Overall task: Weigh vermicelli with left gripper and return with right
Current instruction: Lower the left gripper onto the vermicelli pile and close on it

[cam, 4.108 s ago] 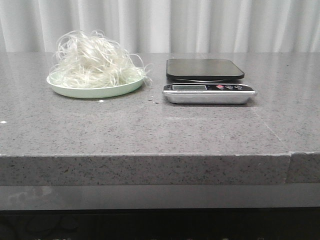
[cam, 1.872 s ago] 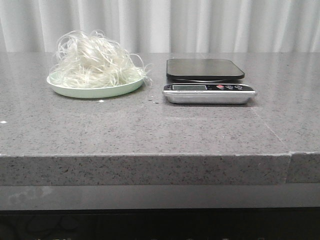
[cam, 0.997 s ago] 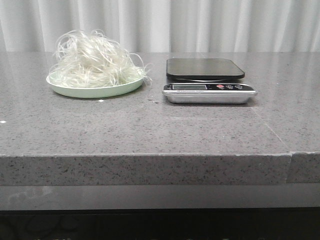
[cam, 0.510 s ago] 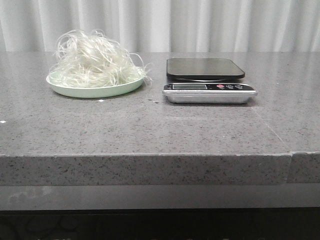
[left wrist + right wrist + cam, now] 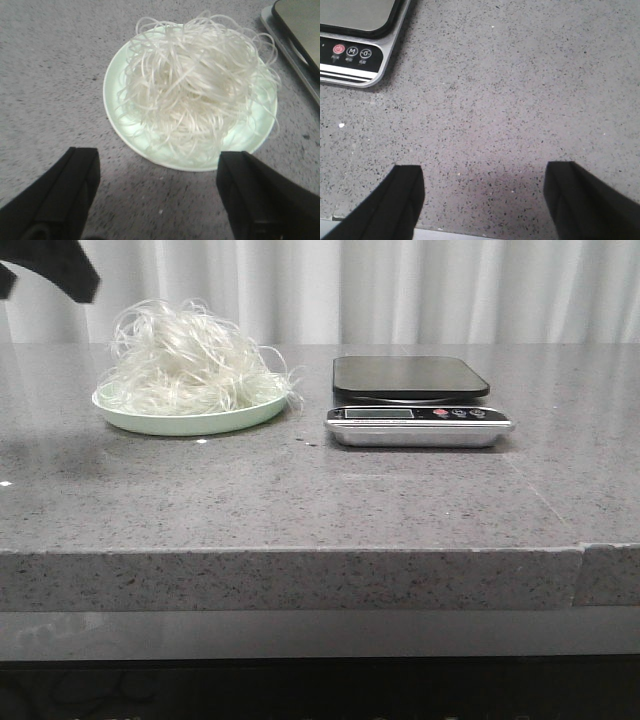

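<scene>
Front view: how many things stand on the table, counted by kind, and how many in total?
Vermicelli heap: 1
Pale green plate: 1
Kitchen scale: 1
Total: 3

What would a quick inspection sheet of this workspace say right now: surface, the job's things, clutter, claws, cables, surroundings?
Surface: grey speckled stone table, a few pale crumbs on it.
Job's things: vermicelli heaped on a pale green plate; kitchen scale to its right, platform bare.
Clutter: nothing seen.
Claws: left claw open, above the table near the plate, empty; right claw open over bare table near the scale.
Cables: nothing seen.
Surroundings: white curtain behind the table.
</scene>
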Tool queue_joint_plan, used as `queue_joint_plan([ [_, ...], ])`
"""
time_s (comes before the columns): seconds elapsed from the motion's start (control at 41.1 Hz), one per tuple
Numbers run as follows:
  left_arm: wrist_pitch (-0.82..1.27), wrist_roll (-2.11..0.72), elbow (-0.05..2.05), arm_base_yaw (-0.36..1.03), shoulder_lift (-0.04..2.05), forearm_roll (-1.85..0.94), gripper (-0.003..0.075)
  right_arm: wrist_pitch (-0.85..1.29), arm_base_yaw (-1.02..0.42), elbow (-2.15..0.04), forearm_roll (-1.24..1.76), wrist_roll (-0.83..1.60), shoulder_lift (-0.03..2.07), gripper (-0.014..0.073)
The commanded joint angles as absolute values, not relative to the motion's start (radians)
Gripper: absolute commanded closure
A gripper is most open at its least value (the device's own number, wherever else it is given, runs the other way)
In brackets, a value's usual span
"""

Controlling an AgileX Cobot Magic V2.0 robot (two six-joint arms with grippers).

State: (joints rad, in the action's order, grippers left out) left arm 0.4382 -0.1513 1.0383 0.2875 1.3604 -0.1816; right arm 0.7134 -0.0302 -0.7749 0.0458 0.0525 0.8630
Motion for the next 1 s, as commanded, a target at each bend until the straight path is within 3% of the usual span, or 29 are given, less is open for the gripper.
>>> queue_joint_plan([
  [0.0,0.345,-0.151,1.106,0.303,1.404,-0.226,0.0175,0.663,-0.026,-0.808,0.036,0.052,0.861,-0.0002],
  [0.705,0.268,-0.154,1.205,0.343,1.711,-0.212,0.018,0.663,-0.026,-0.808,0.037,0.052,0.861,-0.0002],
  [0.826,0.28,-0.154,1.205,0.343,1.712,-0.21,0.0267,0.665,-0.026,-0.808,0.037,0.052,0.861,-0.0002],
  [0.972,0.288,-0.154,1.205,0.343,1.712,-0.21,0.0432,0.669,-0.026,-0.808,0.037,0.052,0.861,-0.0002],
])
